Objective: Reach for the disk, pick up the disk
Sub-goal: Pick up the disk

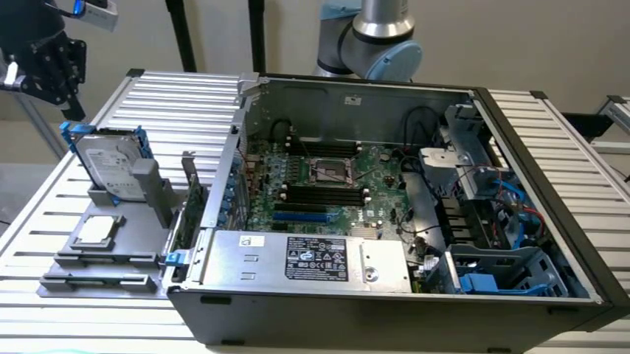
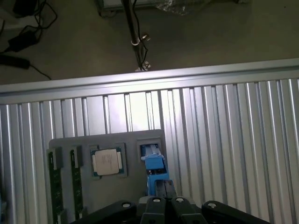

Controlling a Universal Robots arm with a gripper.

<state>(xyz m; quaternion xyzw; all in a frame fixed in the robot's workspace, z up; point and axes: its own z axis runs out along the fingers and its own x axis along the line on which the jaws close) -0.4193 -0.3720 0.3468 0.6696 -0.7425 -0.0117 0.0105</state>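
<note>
The disk (image 1: 106,168) stands on edge in a grey holder (image 1: 108,254) on the exterior view's left, its silver face and white label framed in bright blue. My gripper (image 1: 69,109) hangs just above and slightly to the left of the disk's top corner, apart from it. In the wrist view the disk (image 2: 153,164) appears edge-on as a blue strip directly beyond my gripper (image 2: 163,188). The two black fingers (image 2: 158,189) are pressed together with nothing between them.
An open computer case (image 1: 394,214) fills the slatted metal table (image 1: 177,96) on the exterior view's right of the holder. A square silver chip (image 2: 106,162) and two memory sticks (image 2: 55,186) lie in the holder. Beyond the table edge (image 2: 149,77), cables and a pole (image 2: 133,32) are on the floor.
</note>
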